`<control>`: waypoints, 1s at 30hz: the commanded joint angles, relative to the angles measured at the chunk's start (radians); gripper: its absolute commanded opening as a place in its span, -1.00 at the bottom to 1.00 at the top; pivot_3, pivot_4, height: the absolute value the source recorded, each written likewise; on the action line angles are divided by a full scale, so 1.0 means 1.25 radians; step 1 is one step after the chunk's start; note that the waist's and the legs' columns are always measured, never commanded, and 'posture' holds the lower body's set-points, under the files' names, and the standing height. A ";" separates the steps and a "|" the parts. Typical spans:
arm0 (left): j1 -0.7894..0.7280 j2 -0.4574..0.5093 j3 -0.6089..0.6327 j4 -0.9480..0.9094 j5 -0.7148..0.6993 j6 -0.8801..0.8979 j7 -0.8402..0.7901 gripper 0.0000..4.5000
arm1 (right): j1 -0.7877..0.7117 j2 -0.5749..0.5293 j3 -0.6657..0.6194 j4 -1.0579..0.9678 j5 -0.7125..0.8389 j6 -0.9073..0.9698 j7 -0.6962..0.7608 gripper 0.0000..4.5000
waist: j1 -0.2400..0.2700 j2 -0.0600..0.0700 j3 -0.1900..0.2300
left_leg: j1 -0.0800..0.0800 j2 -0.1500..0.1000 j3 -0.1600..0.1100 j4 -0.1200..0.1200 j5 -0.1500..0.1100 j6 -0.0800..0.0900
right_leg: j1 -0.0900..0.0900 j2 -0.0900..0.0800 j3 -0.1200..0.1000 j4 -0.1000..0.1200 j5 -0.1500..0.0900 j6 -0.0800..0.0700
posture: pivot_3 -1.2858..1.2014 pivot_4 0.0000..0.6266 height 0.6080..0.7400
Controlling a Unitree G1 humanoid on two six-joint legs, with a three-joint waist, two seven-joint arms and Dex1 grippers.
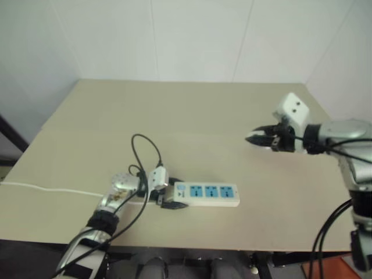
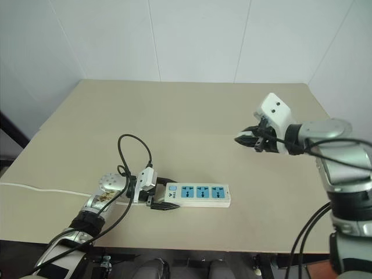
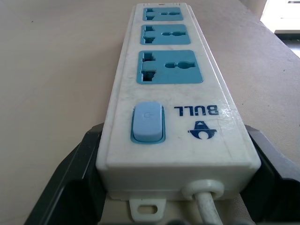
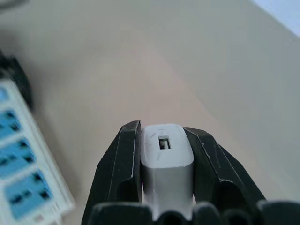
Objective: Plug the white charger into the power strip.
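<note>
The power strip lies flat on the table near the front edge, with three blue sockets and a blue switch at its near end. My left gripper is shut on that switch end, a black finger pressed against each side. My right gripper hovers above the table, to the right of the strip and beyond it, pointing left. It is shut on the white charger, which is clamped between both black fingers. The charger's prongs are hidden.
The strip's thin white cord runs left across the beige table to its edge. A black cable loops up from my left wrist. White walls stand behind the table.
</note>
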 commanded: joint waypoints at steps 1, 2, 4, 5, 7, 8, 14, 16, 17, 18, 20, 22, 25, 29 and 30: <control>0.011 0.003 -0.039 0.028 0.034 0.016 -0.016 0.47 | 0.036 0.070 -0.076 -0.069 0.137 -0.041 0.022 -0.47 | -0.001 0.000 0.000 | 0.000 0.000 0.000 0.000 0.000 0.000 | 0.000 0.000 0.000 0.000 0.000 0.000 | 0.03 -0.52 1.00; 0.010 0.003 -0.039 0.029 0.034 0.015 -0.016 0.47 | 0.052 0.091 -0.080 -0.075 0.161 -0.062 0.037 -0.47 | -0.001 0.000 0.000 | 0.000 0.000 0.000 0.000 0.000 0.000 | 0.000 0.000 0.000 0.001 0.000 0.000 | 0.03 -0.52 1.00; 0.008 0.003 -0.040 0.031 0.035 0.015 -0.016 0.47 | 0.077 0.120 -0.038 -0.076 0.149 -0.109 0.044 -0.47 | -0.002 0.000 0.000 | 0.000 0.000 0.000 0.000 0.000 0.000 | 0.000 0.000 0.000 0.001 0.000 0.000 | 0.03 -0.52 1.00; 0.008 0.003 -0.040 0.031 0.035 0.015 -0.015 0.47 | 0.087 0.137 -0.014 -0.069 0.140 -0.136 0.047 -0.47 | -0.003 0.000 0.000 | 0.001 0.000 0.000 0.000 0.000 0.000 | 0.001 0.000 0.000 0.001 0.000 0.000 | 0.03 -0.52 1.00; 0.009 0.002 -0.040 0.030 0.035 0.016 -0.013 0.47 | 0.099 0.166 0.018 -0.052 0.140 -0.171 0.059 -0.47 | -0.003 0.000 0.000 | 0.001 0.000 0.000 0.000 0.000 0.000 | 0.001 0.000 0.000 0.001 0.000 0.000 | 0.03 -0.52 1.00; 0.010 0.002 -0.041 0.029 0.036 0.016 -0.013 0.47 | 0.103 0.178 0.029 -0.045 0.140 -0.184 0.061 -0.47 | -0.003 0.000 0.000 | 0.001 0.000 0.000 0.000 0.000 0.000 | 0.001 0.000 0.000 0.001 0.000 0.000 | 0.03 -0.52 1.00; 0.023 0.003 -0.041 0.015 0.033 0.021 -0.009 0.47 | 0.108 0.260 0.109 0.046 0.111 -0.279 0.076 -0.47 | -0.003 0.000 0.000 | 0.001 0.000 0.000 0.000 0.000 0.000 | 0.001 0.000 0.000 0.001 0.000 0.000 | 0.03 -0.52 1.00; 0.024 0.003 -0.041 0.011 0.033 0.022 -0.008 0.47 | 0.110 0.284 0.136 0.077 0.096 -0.316 0.088 -0.47 | -0.003 0.000 0.000 | 0.001 0.000 0.000 0.000 0.000 0.000 | 0.001 0.000 0.000 0.001 0.000 0.000 | 0.03 -0.52 1.00; 0.025 0.003 -0.041 0.009 0.033 0.022 -0.008 0.47 | 0.109 0.292 0.143 0.088 0.093 -0.325 0.090 -0.47 | -0.003 0.000 0.000 | 0.001 0.000 0.000 0.000 0.000 0.000 | 0.001 0.000 0.000 0.000 0.000 0.000 | 0.03 -0.52 1.00; 0.026 0.003 -0.042 0.007 0.033 0.022 -0.008 0.47 | 0.110 0.302 0.150 0.104 0.091 -0.337 0.093 -0.47 | -0.003 0.000 0.000 | 0.001 0.000 0.000 0.000 0.000 0.000 | 0.001 0.000 0.000 0.001 0.000 0.000 | 0.03 -0.52 1.00; 0.028 0.004 -0.042 0.003 0.033 0.022 -0.007 0.47 | 0.115 0.313 0.169 0.138 0.064 -0.386 0.103 -0.47 | -0.003 0.000 0.000 | 0.001 0.000 0.000 0.000 0.000 0.000 | 0.001 0.000 0.000 0.000 0.000 0.000 | 0.03 -0.52 1.00; 0.031 0.004 -0.043 -0.002 0.033 0.024 -0.007 0.47 | 0.121 0.315 0.183 0.163 0.044 -0.420 0.112 -0.47 | -0.003 0.000 0.000 | 0.001 0.000 0.000 0.000 0.000 0.000 | 0.001 0.000 0.000 0.001 0.000 0.000 | 0.03 -0.52 1.00; 0.036 0.007 -0.043 -0.009 0.033 0.026 -0.005 0.47 | 0.125 0.321 0.186 0.185 0.040 -0.444 0.114 -0.47 | -0.003 0.000 0.000 | 0.001 0.000 0.000 0.000 0.000 0.000 | 0.001 0.000 0.000 0.000 0.000 0.000 | 0.03 -0.52 1.00; 0.041 0.011 -0.043 -0.013 0.032 0.027 -0.004 0.47 | 0.124 0.329 0.188 0.210 0.033 -0.467 0.117 -0.47 | -0.004 0.000 0.000 | 0.002 0.000 0.000 0.000 0.000 0.000 | 0.001 0.000 0.000 0.001 0.000 0.000 | 0.03 -0.52 1.00; 0.042 0.011 -0.043 -0.014 0.032 0.027 -0.004 0.47 | 0.124 0.330 0.189 0.215 0.032 -0.470 0.117 -0.47 | -0.004 0.000 0.000 | 0.002 0.000 0.000 0.000 0.000 0.000 | 0.001 0.000 0.000 0.001 0.000 0.000 | 0.03 -0.52 1.00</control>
